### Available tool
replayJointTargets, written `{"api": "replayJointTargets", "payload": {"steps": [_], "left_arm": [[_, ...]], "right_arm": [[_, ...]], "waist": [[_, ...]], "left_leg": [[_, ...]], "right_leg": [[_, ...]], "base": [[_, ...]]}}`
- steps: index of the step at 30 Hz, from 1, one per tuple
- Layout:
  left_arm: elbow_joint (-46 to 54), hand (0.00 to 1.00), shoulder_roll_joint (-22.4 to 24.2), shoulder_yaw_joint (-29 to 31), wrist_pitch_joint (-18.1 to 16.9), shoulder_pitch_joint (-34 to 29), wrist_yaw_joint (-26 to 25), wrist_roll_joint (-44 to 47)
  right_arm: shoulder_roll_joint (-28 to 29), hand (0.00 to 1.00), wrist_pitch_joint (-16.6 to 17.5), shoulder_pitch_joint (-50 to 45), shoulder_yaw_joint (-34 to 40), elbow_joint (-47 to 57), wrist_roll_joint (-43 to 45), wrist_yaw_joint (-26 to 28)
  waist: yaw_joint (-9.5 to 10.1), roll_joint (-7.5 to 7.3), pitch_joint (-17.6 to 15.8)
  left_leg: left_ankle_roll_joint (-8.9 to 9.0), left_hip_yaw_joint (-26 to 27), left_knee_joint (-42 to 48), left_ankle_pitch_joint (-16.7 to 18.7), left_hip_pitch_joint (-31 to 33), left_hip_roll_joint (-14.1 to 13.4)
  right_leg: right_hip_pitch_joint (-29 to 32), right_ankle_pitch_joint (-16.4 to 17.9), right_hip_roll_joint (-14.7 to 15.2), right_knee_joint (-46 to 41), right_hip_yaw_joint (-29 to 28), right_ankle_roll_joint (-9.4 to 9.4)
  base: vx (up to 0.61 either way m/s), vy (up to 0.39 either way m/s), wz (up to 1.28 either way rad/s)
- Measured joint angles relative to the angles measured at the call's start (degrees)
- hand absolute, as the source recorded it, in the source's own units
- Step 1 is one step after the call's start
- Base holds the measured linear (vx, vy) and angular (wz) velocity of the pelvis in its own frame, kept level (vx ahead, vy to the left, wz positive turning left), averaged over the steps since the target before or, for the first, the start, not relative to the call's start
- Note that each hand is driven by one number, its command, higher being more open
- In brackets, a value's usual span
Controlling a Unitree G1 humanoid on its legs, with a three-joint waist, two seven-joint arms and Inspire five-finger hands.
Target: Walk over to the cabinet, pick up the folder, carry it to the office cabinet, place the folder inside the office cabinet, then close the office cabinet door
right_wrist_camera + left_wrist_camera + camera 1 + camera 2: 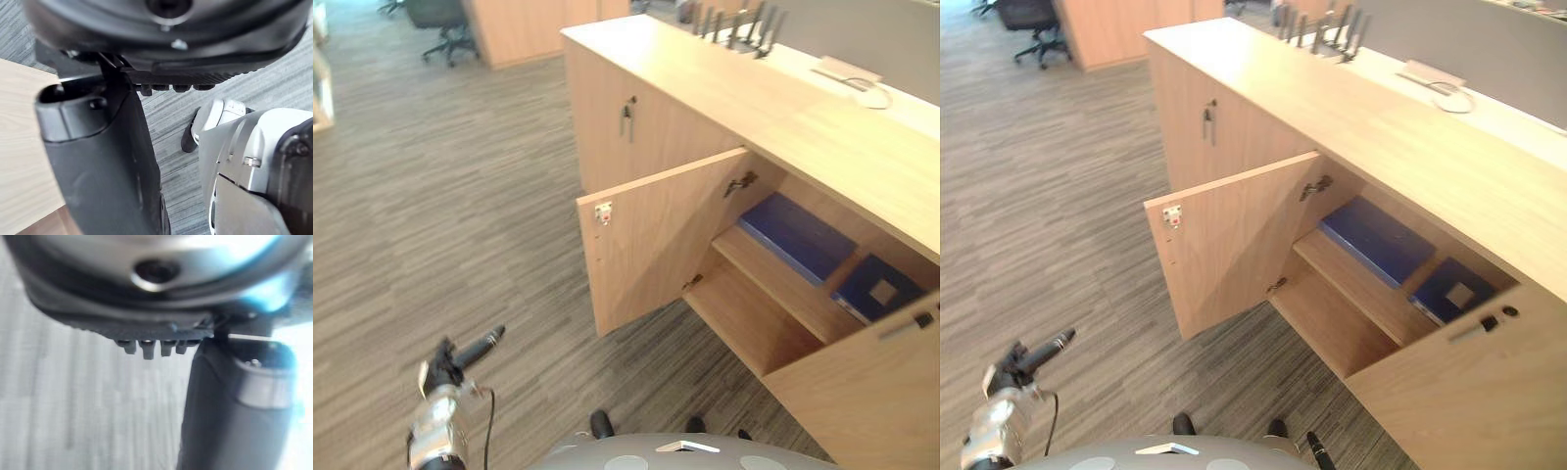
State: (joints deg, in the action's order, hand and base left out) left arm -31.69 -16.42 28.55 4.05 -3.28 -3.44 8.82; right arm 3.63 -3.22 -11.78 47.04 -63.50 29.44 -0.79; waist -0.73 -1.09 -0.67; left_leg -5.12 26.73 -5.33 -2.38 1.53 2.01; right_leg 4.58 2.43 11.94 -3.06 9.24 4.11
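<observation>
left hand (pixel 460 354): lower left of the frame, over the carpet (pixel 431 215), well apart from the cabinet. Fingers straight, nothing in them. You have it free, likely for the door.
left door (pixel 651 235): centre, swung wide toward you with its inner face showing. It hides nothing on the shelf, so you can check the load before closing.
cabinet (pixel 754 108): runs from top centre to the right edge, with the bay behind the left door open.
shelf (pixel 773 284): centre right, carrying both blue folders flat.
left folder (pixel 798 235): lies well back on the shelf.
right folder (pixel 879 289): just beside it, toward the right edge. You cannot tell which one is the task's. Neither hand carries one, so the placing looks done.
right door (pixel 871 392): lower right, closed.
right hand (pixel 98 161): seen in its wrist view, fingers loose and empty, close to a wooden face, likely the right door.
step: by my read, closing the left door is what remains.
</observation>
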Motion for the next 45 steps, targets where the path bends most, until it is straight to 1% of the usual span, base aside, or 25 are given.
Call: {"api": "replayJointTargets", "payload": {"steps": [1,2,3,4,5,6,7,8,9,11,16,20,23,24,27,28,29,31,33,36,38,40,42,43,45], "left_arm": [[2.9,1.0,-1.4,0.0,0.2,1.8,-0.2,-4.3],[6.2,1.0,-3.3,0.0,0.2,4.5,-0.2,-10.1],[9.3,1.0,-5.7,0.1,0.3,6.5,-0.2,-14.9],[10.4,1.0,-6.1,0.1,0.3,7.6,-0.4,-16.7],[11.8,1.0,-6.4,-0.3,0.4,8.3,-0.6,-19.5],[13.4,1.0,-6.7,-1.4,1.0,8.5,-0.4,-23.0],[14.4,1.0,-7.1,-2.3,1.0,8.8,-0.3,-24.4],[15.6,1.0,-7.3,-3.5,1.0,9.8,-0.1,-27.2],[16.0,1.0,-7.3,-4.5,1.0,10.2,-0.1,-29.3],[15.9,1.0,-7.1,-6.9,1.7,10.2,0.1,-32.1],[15.7,1.0,-7.1,-17.1,1.9,10.7,0.7,-39.2],[13.6,1.0,-7.0,-24.5,1.6,15.3,0.8,-44.8],[12.7,1.0,-7.1,-31.7,-1.1,19.1,0.5,-49.1],[12.1,1.0,-7.2,-32.7,-1.5,19.9,0.3,-50.4],[9.4,1.0,-9.8,-37.7,-3.1,22.2,-0.1,-52.3],[9.1,1.0,-10.0,-38.3,-3.2,22.4,-0.2,-52.4],[7.3,1.0,-10.7,-41.7,-3.9,24.1,-0.4,-52.5],[7.1,1.0,-11.5,-44.3,-4.3,25.2,-0.5,-53.3],[6.9,1.0,-13.4,-49.8,-6.7,26.6,-0.6,-54.8],[6.9,1.0,-13.7,-55.3,-9.3,27.1,-0.6,-56.5],[6.9,1.0,-13.1,-59.1,-10.5,27.2,0.1,-56.7],[5.9,1.0,-11.3,-62.9,-12.1,27.2,1.0,-56.5],[5.0,1.0,-9.3,-64.1,-12.5,27.0,1.0,-56.5],[4.7,1.0,-8.5,-64.8,-12.8,26.0,1.0,-56.5],[3.6,1.0,-6.8,-66.7,-13.0,24.4,1.3,-56.5]], "right_arm": [[0.0,1.0,-0.3,0.1,0.5,-0.8,0.0,0.5],[0.2,1.0,-0.9,0.1,1.8,-1.6,-0.8,0.8],[1.0,1.0,-1.2,0.0,2.6,-3.1,-2.2,1.1],[0.4,1.0,-1.5,-0.4,3.1,-4.0,-2.2,1.6],[-0.3,1.0,-1.2,-1.3,4.3,-3.5,-2.2,1.8],[-0.3,1.0,-1.4,-3.4,5.1,-2.8,-2.2,2.1],[0.0,1.0,-1.6,-3.7,5.5,-3.0,-2.2,2.3],[0.6,1.0,-2.0,-4.6,6.8,-3.6,-2.3,2.6],[0.6,1.0,-2.6,-4.8,7.7,-4.5,-2.3,2.7],[0.6,1.0,-2.8,-5.1,8.8,-4.6,-2.4,2.9],[0.6,1.0,-2.7,-5.1,10.9,-4.2,-4.3,3.6],[0.6,1.0,-2.3,-4.4,11.3,-3.7,-4.3,4.1],[0.4,1.0,-2.0,-3.3,14.0,-3.7,-4.3,4.0],[0.4,1.0,-1.9,-3.2,14.5,-3.7,-4.3,4.0],[0.4,1.0,-1.8,-2.9,15.4,-3.8,-4.2,3.9],[0.4,1.0,-1.8,-2.9,15.4,-3.9,-4.2,3.9],[0.4,1.0,-1.5,-2.8,15.5,-3.8,-3.9,3.6],[0.4,1.0,-1.1,-2.8,15.5,-3.7,-3.5,3.6],[0.2,1.0,-0.9,-2.7,16.0,-3.7,-3.4,3.3],[0.2,1.0,-0.9,-2.6,16.7,-3.8,-4.3,2.6],[0.2,1.0,-1.2,-2.6,17.3,-3.8,-9.2,2.8],[-0.3,1.0,-1.8,-2.8,17.5,-3.8,-20.6,4.1],[-0.6,1.0,-2.3,-3.1,17.4,-3.8,-25.7,4.8],[-0.7,1.0,-2.4,-3.1,17.4,-3.7,-30.1,5.3],[-0.8,1.0,-2.4,-3.1,15.5,-3.7,-35.7,6.3]], "waist": [[-0.08,0.07,0.1],[-0.4,0.34,0.1],[-1.17,-2.48,0.7],[-1.13,-2.85,0.6],[-0.07,-0.58,-0.3],[-0.32,-0.77,0.8],[-0.47,-0.32,1.3],[-0.6,-0.68,1.1],[-0.93,-0.88,1.2],[-1.13,-0.69,1.2],[-1.17,-0.57,1.2],[-1.14,-0.28,1.2],[-1.34,0.09,1.0],[-1.48,0.24,1.0],[-2.02,1.05,0.7],[-2.11,1.04,0.7],[-2.42,0.92,0.7],[-2.56,0.84,0.7],[-2.78,0.73,0.7],[-2.94,0.56,0.7],[-3.58,0.38,0.7],[-4.48,0.22,0.7],[-4.52,0.13,0.6],[-4.65,0.09,0.6],[-5.11,-0.03,0.6]], "left_leg": [[0.01,0.5,0.0,0.1,0.2,-0.4],[1.03,0.6,0.0,0.8,0.9,-1.0],[2.14,3.1,4.5,3.0,1.6,0.0],[-0.18,3.0,12.6,5.6,3.0,-1.7],[0.57,2.9,17.0,11.4,3.7,-3.7],[0.7,3.2,16.5,11.7,3.5,-3.5],[0.67,3.2,16.2,11.8,3.4,-3.4],[0.62,3.2,16.0,11.8,3.5,-3.3],[0.65,3.4,16.0,11.9,3.2,-3.3],[0.93,3.7,15.6,12.1,2.7,-3.8],[1.72,3.9,13.7,11.7,-0.4,-4.9],[2.05,4.1,12.9,11.2,-1.2,-5.0],[2.1,4.2,12.4,11.2,-2.3,-4.8],[2.11,4.2,12.2,11.2,-2.6,-4.7],[2.19,4.3,11.9,11.2,-3.0,-4.5],[2.19,4.3,11.9,11.2,-3.0,-4.5],[2.21,4.4,11.9,11.3,-3.0,-4.5],[2.23,4.6,11.9,11.3,-3.1,-4.5],[2.32,5.3,11.9,11.4,-3.0,-4.5],[2.69,6.0,11.8,11.6,-2.9,-4.4],[2.95,6.0,11.8,11.8,-2.9,-4.4],[2.95,6.0,11.6,11.8,-2.8,-4.4],[2.83,6.0,11.4,11.6,-2.9,-4.4],[2.33,6.0,10.9,11.0,-3.1,-4.2],[2.4,6.0,10.3,10.6,-3.5,-4.0]], "right_leg": [[0.4,0.0,-0.9,-0.6,0.3,-0.02],[0.7,0.0,-3.1,-0.9,0.9,-0.07],[1.3,0.0,-1.7,0.1,1.5,-1.67],[1.4,-1.9,-1.3,-0.3,1.2,0.09],[0.5,-2.2,-2.3,-1.4,1.2,0.31],[0.0,-2.7,-2.1,-0.2,1.4,-0.35],[-0.1,-3.1,-2.3,0.3,1.5,-0.75],[-0.1,-3.8,-2.3,0.3,1.5,-1.08],[-0.2,-5.3,-2.5,0.3,1.6,-0.92],[-0.2,-6.0,-3.0,-0.1,1.6,-0.74],[-0.3,-5.9,-4.3,-3.3,1.6,-0.88],[-0.1,-5.8,-4.6,-4.2,1.6,-0.99],[-0.4,-5.7,-4.6,-4.9,1.6,-1.08],[-0.5,-5.7,-4.6,-4.9,1.6,-1.12],[-0.6,-5.6,-4.5,-4.9,1.5,-1.08],[-0.6,-5.6,-4.5,-4.8,1.5,-1.06],[-0.5,-5.6,-4.5,-4.8,1.5,-1.05],[-0.5,-5.6,-4.5,-4.7,1.4,-1.05],[-0.1,-5.6,-4.5,-4.6,0.9,-1.05],[0.0,-5.6,-4.5,-4.1,0.0,-1.04],[0.0,-5.6,-4.5,-3.9,0.1,-1.04],[0.1,-5.6,-4.5,-3.9,0.1,-1.03],[0.2,-5.6,-4.5,-4.0,0.2,-1.03],[0.2,-5.6,-4.5,-4.0,0.5,-1.04],[0.1,-5.6,-4.5,-4.0,1.2,-1.04]], "base": [[-0.02,0.074,-0.27],[0.01,0.067,-0.2],[0.04,0.027,-0.18],[0.05,-0.003,-0.5],[0.05,0.017,-0.57],[0.04,0.031,-0.49],[0.07,0.04,-0.1],[0.08,0.002,-0.03],[0.09,-0.009,-0.08],[0.08,-0.014,-0.13],[0.1,-0.023,-0.06],[0.08,-0.016,-0.04],[0.04,-0.004,-0.05],[0.0,0.0,0.0],[0.0,0.0,0.0],[0.0,0.0,0.0],[-0.02,-0.021,-0.04],[-0.02,-0.019,-0.08],[-0.03,-0.018,-0.17],[-0.03,-0.021,-0.13],[-0.01,-0.015,-0.02],[0.0,-0.016,-0.01],[0.0,0.0,0.0],[0.02,-0.034,0.01],[0.02,-0.031,0.01]]}}
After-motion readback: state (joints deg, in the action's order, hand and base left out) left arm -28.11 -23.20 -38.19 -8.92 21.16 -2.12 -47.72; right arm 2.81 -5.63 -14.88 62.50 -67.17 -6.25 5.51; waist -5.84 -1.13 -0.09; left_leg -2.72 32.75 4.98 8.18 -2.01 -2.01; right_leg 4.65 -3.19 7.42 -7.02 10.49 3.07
